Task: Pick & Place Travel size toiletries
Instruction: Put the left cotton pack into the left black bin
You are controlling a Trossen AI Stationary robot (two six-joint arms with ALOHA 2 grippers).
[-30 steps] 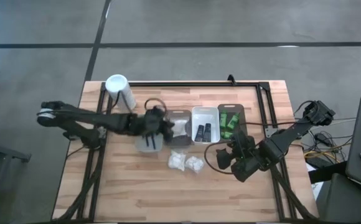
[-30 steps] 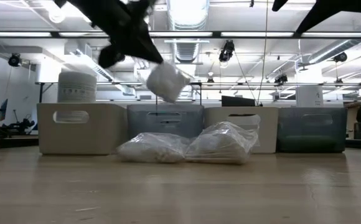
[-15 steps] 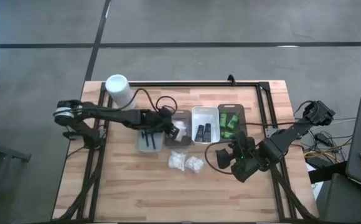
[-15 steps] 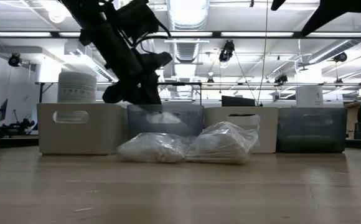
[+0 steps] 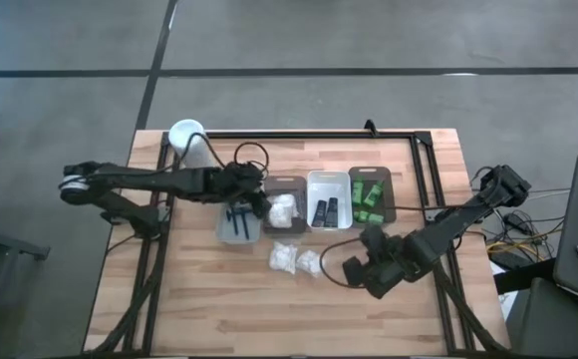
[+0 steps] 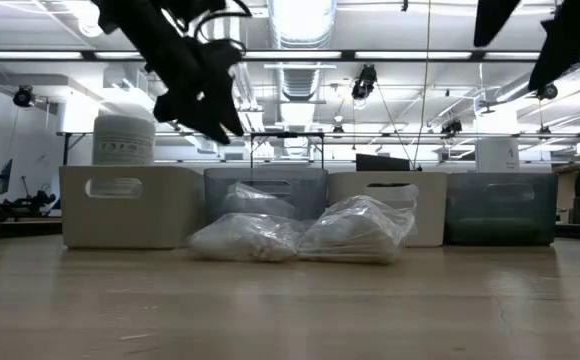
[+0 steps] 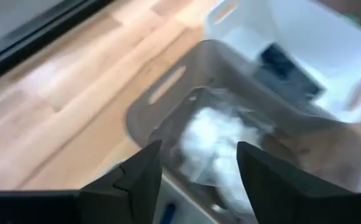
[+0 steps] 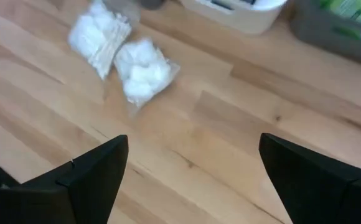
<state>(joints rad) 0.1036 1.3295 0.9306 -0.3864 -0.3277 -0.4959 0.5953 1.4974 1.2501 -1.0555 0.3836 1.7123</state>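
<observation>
My left gripper is open and empty, raised above the brown tray; it also shows in the low view and the left wrist view. One white crinkly packet lies in that tray. Two more white packets lie side by side on the table in front of the trays. My right gripper is wide open and empty to their right; in the right wrist view both packets lie ahead of it.
A grey tray holds dark razors, a white tray holds black tubes, and a dark tray holds green bottles. A tall white container stands at the far left. Bare wood lies toward the near edge.
My left gripper carried a white packet down into the brown tray, let it go there, then rose and drew back toward the table's left. The packet now lies in the tray. My right gripper has moved toward the near edge, closer to the two packets on the table.
</observation>
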